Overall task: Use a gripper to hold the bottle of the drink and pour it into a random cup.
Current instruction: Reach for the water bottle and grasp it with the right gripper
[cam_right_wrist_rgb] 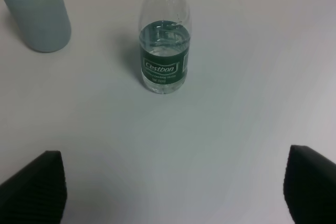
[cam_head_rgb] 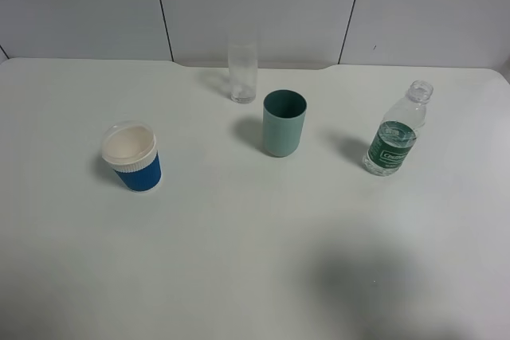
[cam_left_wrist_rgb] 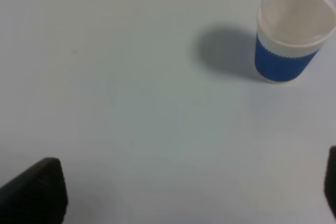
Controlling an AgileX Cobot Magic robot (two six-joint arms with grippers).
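Holding left fingers (cam_left_wrist_rgb: pixel 37 190) wide open, empty. Holding right fingers (cam_right_wrist_rgb: pixel 37 187) wide open too, pointing toward the bottle (cam_right_wrist_rgb: pixel 164 51) standing near the cup (cam_right_wrist_rgb: pixel 37 17).

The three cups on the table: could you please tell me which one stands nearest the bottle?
The teal-green cup in the middle; the clear glass stands farther back from the bottle, and the blue cup sits far left.

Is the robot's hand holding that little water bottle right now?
No, the bottle stands alone on the table, clear of the right gripper, whose jaws are wide open.
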